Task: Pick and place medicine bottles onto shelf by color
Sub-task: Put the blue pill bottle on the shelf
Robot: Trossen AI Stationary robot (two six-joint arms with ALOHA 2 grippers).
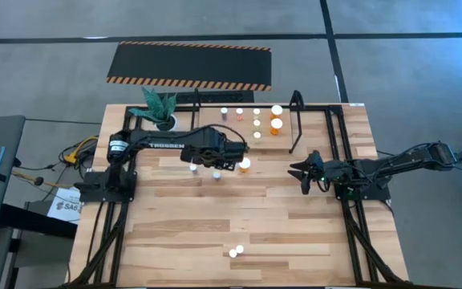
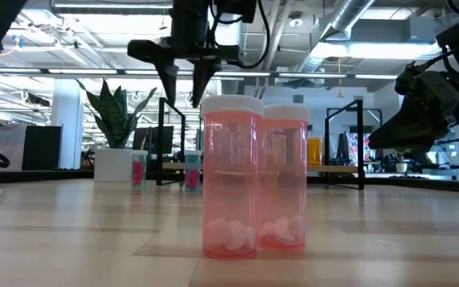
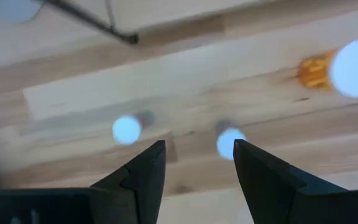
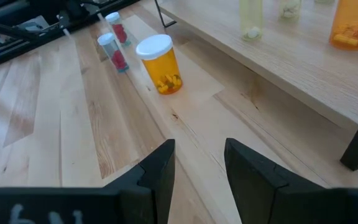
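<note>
Two small red-filled medicine bottles stand on the table below the left tool, its fingers parted and empty.

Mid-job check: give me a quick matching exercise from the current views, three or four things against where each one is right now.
Things:
1. potted plant
2. pair of pink bottles
3. orange bottle
4. right gripper

Places:
A. near table edge, away from the shelf
B. empty, right of the table's middle
C. far left corner of the table
D. on the table beside the left gripper

Pairs: 1-C, 2-A, 3-D, 4-B
</note>
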